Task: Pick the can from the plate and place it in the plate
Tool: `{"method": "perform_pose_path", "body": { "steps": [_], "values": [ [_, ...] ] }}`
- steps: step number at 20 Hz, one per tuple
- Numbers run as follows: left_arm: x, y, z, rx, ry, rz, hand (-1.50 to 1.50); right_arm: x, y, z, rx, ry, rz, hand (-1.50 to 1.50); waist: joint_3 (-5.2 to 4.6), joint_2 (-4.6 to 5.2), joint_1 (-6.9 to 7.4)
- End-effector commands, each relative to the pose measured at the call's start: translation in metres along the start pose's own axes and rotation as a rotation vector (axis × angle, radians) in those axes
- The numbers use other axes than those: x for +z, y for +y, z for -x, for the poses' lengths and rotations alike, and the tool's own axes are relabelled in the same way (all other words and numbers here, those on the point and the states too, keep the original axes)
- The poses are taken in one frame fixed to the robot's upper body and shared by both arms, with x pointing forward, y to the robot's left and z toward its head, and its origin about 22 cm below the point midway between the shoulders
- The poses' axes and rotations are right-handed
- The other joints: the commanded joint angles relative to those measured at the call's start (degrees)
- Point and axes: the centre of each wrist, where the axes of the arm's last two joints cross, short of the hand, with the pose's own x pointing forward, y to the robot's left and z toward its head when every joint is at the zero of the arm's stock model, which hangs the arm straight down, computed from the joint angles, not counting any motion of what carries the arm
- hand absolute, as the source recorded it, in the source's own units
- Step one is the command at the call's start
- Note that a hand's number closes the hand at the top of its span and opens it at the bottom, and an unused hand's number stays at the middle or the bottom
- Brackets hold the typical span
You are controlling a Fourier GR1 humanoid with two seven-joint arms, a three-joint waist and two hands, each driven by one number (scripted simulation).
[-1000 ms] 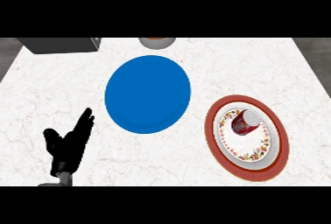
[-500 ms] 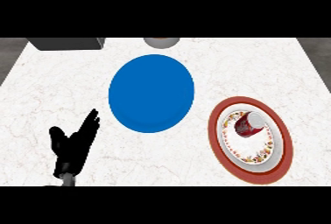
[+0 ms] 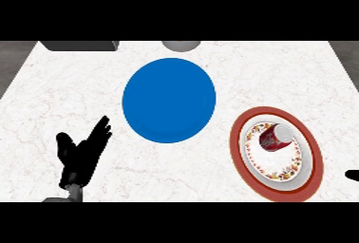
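I see the can (image 3: 275, 138) standing upright on the red-rimmed patterned plate (image 3: 277, 188) at the right of the tabletop (image 3: 63, 99), its long axis only looking diagonal from my view, with the pale end up and to the right and the dark red body down and to the left. The blue plate (image 3: 169, 100) sits in the middle, well apart from the can's plate and to its upper left.

My left hand (image 3: 82, 154) rests at the lower left, fingers straight and spread, holding nothing, with the blue plate between it and the can. Only a dark tip of my right hand (image 3: 353, 174) shows at the right edge, just beyond the red rim; whether it is spread or curled I cannot tell.

I judge the right hand the nearer by far: the can lies up and to the left of it, a short reach across the rim. Because the can stands upright, I would approach across its body rather than along its length, then carry it left to the blue plate.
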Motion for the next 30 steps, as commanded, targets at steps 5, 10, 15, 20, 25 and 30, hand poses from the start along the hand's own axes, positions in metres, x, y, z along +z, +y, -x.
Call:
{"method": "perform_pose_path", "body": {
  "steps": [5,10,15,20,25,30],
  "values": [
    [-0.007,-0.024,-0.002,0.003,0.008,0.024,0.00,0.010,0.071,-0.028,0.055,0.063,-0.042,-1.50,0.03,0.22,0.74],
    [-0.009,-0.024,0.002,-0.003,0.015,-0.005,0.00,-0.014,0.064,-0.044,0.117,0.150,-0.114,-1.50,0.04,0.05,0.04],
    [-0.008,-0.023,-0.013,-0.011,0.016,0.010,0.00,-0.020,0.099,-0.028,0.104,0.152,-0.180,-1.50,0.07,0.04,-0.21],
    [0.003,0.000,0.011,0.004,0.018,-0.027,0.00,-0.011,0.100,-0.062,0.075,0.137,-0.150,-1.50,0.05,-0.03,-0.24],
    [-0.008,-0.008,0.007,-0.011,0.027,-0.015,0.00,-0.014,0.132,-0.050,0.184,0.186,-0.147,-1.50,0.05,0.03,-0.25],
    [-0.002,0.002,0.006,0.009,0.015,-0.016,0.00,-0.016,0.136,-0.045,0.212,0.213,-0.119,-1.50,0.06,-0.02,-0.31]
  ]
}}
